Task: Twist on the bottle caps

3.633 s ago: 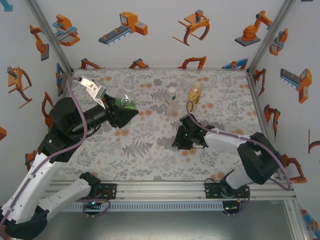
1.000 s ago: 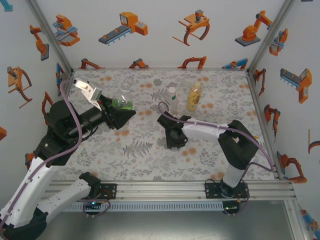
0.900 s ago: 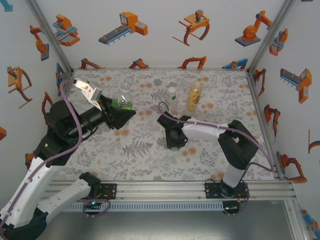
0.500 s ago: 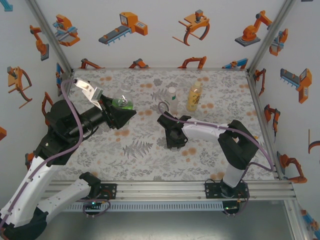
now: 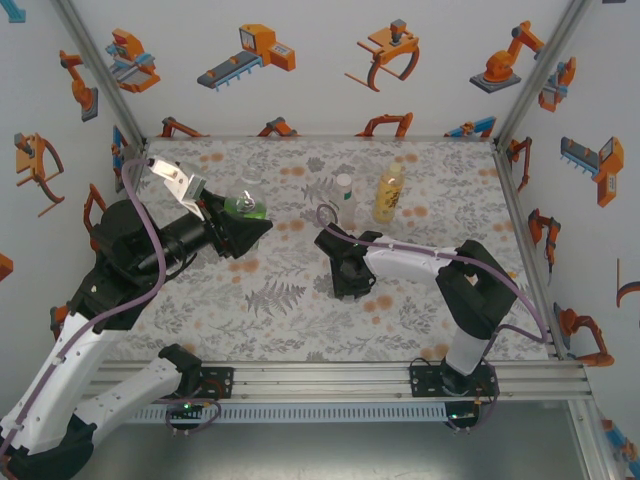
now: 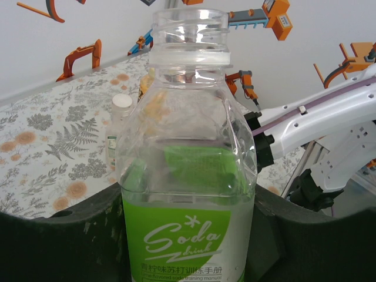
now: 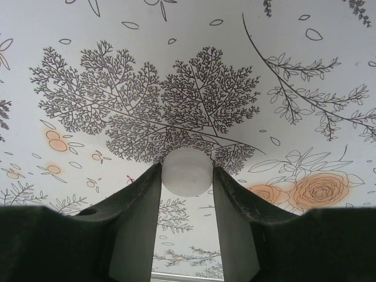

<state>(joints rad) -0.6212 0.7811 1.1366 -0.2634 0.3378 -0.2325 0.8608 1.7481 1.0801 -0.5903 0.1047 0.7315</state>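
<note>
Right claw (image 7: 187, 176) clenched on a white cap (image 7: 187, 171), low at the table (image 7: 294, 70). Left claw (image 5: 243, 226) grasps the green-labelled bottle (image 6: 188, 176), which is upright with its neck open. It sits left of the cap, well apart.

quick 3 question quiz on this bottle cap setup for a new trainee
1. True or false: the green-label bottle held in the left hand has its cap on.
2. What sits between the fingers of the right hand? A) a white cap B) a pen C) nothing
3. Fill in: in the top view, the amber bottle stands to the ___ of the white-capped bottle.
Key: 1 false, its neck is open; 2 A; 3 right.
</note>
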